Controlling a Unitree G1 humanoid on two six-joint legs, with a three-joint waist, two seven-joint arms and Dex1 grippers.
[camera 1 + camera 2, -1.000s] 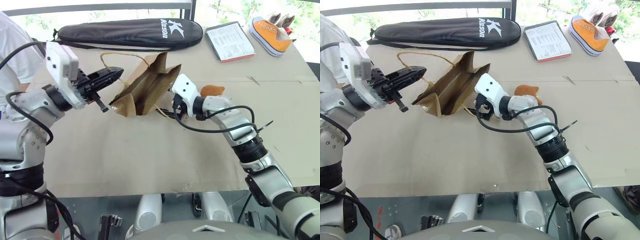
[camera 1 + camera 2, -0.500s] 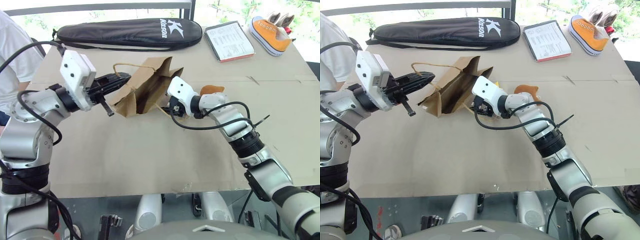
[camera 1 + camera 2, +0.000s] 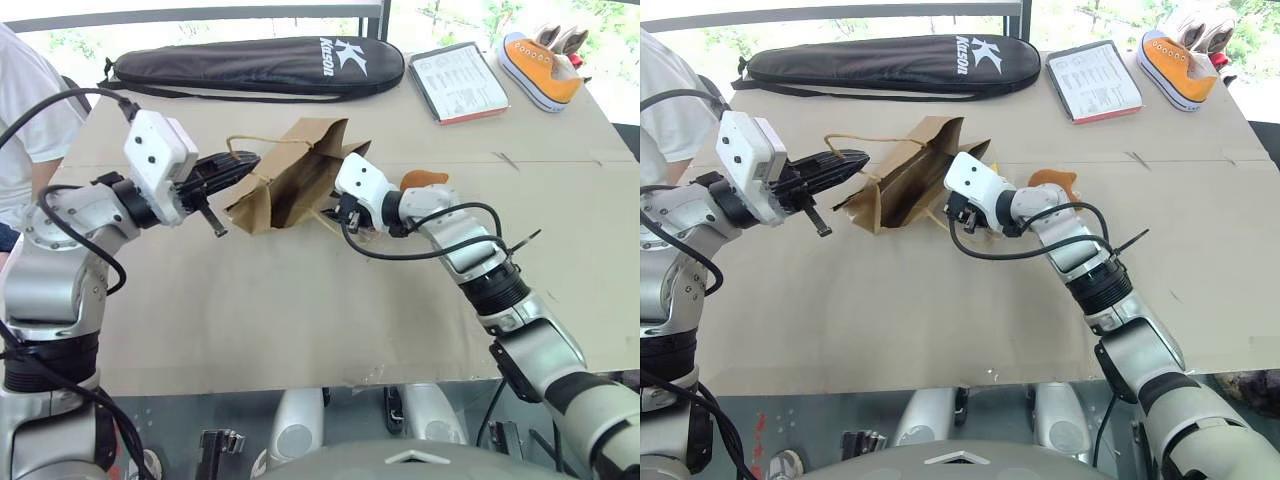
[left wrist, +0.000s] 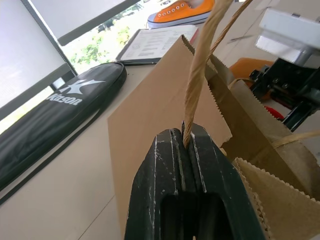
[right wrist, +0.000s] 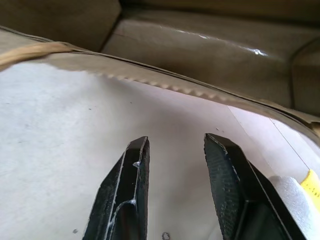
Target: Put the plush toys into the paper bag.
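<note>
**Bag held by its handle, right fingers at the mouth**

At table centre, your brown kraft paper bag (image 3: 285,185) lies on its side, its mouth facing roughly 5 o'clock toward the right arm. Your left gripper (image 4: 184,142) is pressed together on the bag's twisted paper loop handle (image 4: 200,75), pinching it at the bag's 9 o'clock side, so the upper edge is lifted.

Your right gripper (image 5: 175,152) sits just at the bag's mouth, its two black fingers (image 5: 131,170) standing apart with nothing between them, over the pale table (image 3: 300,310). A white soft shape with a yellow bit (image 5: 295,192) shows just beside one finger; you cannot tell more of it.

Brown plush toy (image 3: 423,180) lies on the table at the bag's 3 o'clock, behind the right wrist, outside the bag.

Far edge, 10 to 2 o'clock: long black racket case (image 3: 260,65), clipboard with printed sheet (image 3: 460,83), orange sneaker (image 3: 540,70).
</note>
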